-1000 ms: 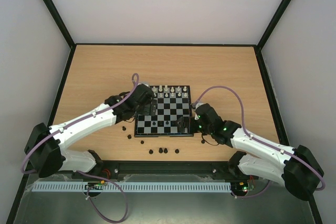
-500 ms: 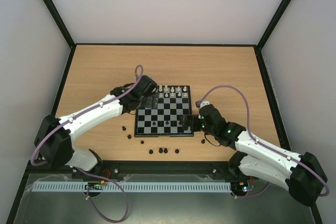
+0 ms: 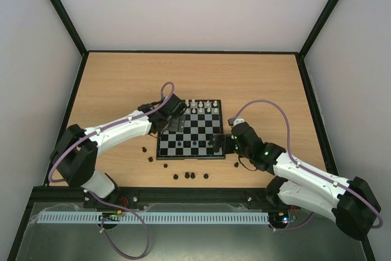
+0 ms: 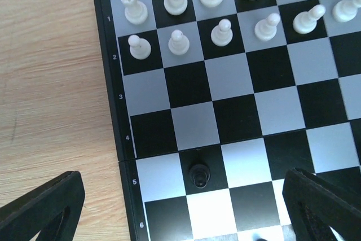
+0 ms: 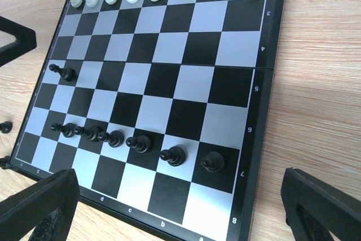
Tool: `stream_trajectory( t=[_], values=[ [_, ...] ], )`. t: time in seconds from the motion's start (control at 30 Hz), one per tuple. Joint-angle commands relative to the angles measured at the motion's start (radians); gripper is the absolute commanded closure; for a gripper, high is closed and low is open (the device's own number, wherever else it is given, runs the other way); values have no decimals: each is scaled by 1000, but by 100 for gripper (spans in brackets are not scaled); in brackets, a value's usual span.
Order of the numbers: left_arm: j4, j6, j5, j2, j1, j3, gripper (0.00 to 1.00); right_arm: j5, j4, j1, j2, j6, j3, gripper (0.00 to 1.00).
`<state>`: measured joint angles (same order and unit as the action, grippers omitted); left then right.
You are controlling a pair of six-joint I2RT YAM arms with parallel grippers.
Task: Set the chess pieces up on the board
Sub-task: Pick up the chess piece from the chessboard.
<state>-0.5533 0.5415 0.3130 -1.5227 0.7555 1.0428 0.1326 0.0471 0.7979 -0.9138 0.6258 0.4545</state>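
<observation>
The board (image 3: pixel 190 158) lies mid-table. White chess pieces (image 4: pixel 176 42) fill its two far rows. Several black pawns (image 5: pixel 139 143) stand in a row near the front edge, and one black pawn (image 4: pixel 200 174) stands alone on the left side. My left gripper (image 4: pixel 183 190) hovers open over the board's left part (image 3: pixel 173 120), with that lone pawn between and just beyond its fingertips (image 4: pixel 67 187), untouched. My right gripper (image 5: pixel 177 196) is open and empty above the board's near right corner (image 3: pixel 220 145), behind the pawn row.
Several loose black pieces (image 3: pixel 190 175) lie on the wooden table in front of the board, more to its left (image 3: pixel 149 159), and one to its right (image 3: pixel 237 164). Black rails and grey walls fence in the table.
My left arm has reached farther right, carrying its gripper over the board's left side. My right gripper has drawn back slightly toward the near right corner. Both stayed open.
</observation>
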Motion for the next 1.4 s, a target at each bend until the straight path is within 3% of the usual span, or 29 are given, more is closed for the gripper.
stream_trajectory(
  t=[0.0,0.23,0.83,1.37],
  values=[
    [46,26,-17,-33,-7,-30,1,8,9,-3,-14,-12,-21,1],
    [90,33,-31,-53,-8,-72,5,9,-3,-2,-35,-12,-24,1],
    [120,-1,-75,-124,-10,-80,57,61,17,-3,-8,-8,-25,1],
    [116,-8,-96,-150,-12,-76,77,64,25,-2,-5,-6,-22,1]
  ],
)
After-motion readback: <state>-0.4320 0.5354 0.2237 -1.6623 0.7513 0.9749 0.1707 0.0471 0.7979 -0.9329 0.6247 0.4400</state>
